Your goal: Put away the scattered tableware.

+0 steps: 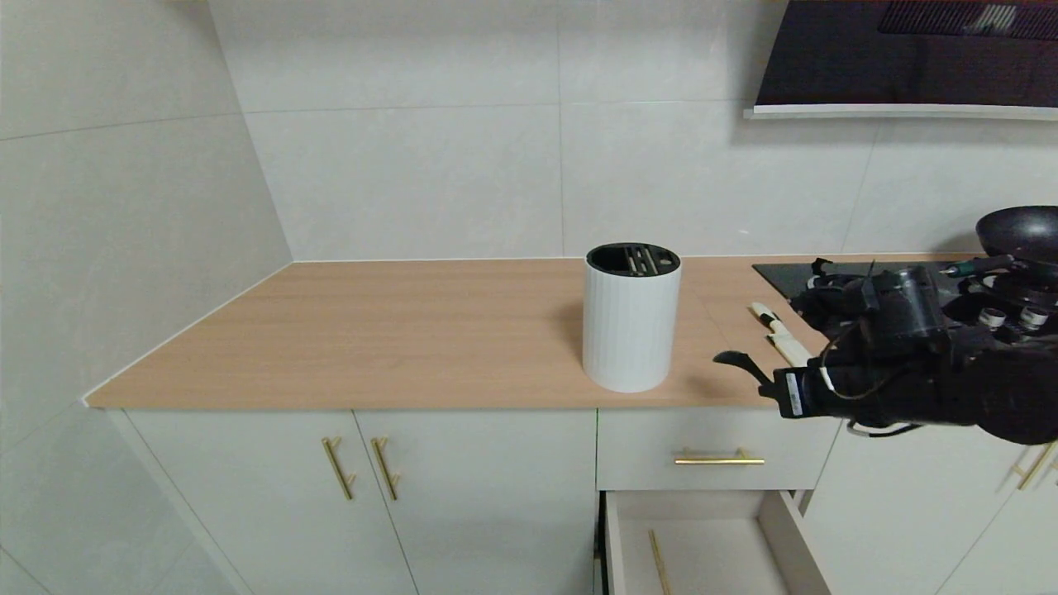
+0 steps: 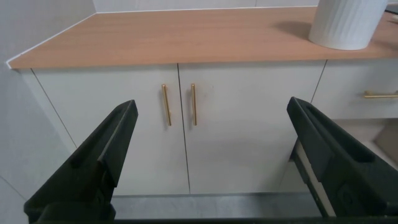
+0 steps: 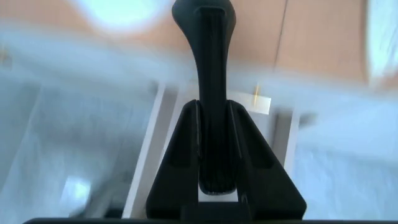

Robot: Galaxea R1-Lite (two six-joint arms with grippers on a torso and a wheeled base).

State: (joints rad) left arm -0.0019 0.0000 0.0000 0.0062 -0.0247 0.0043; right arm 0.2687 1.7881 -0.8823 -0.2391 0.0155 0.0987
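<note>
Meeting tiled walls, wooden countertop carries white holder, perhaps knife.

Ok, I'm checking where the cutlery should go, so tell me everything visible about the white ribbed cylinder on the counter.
The white ribbed cylindrical holder stands upright on the wooden countertop, near its front edge. Its matte wall is vertically fluted; a black slotted insert fills its top. Nothing touches it: the right gripper, shut on a black-handled utensil, is beside it, apart.
</note>
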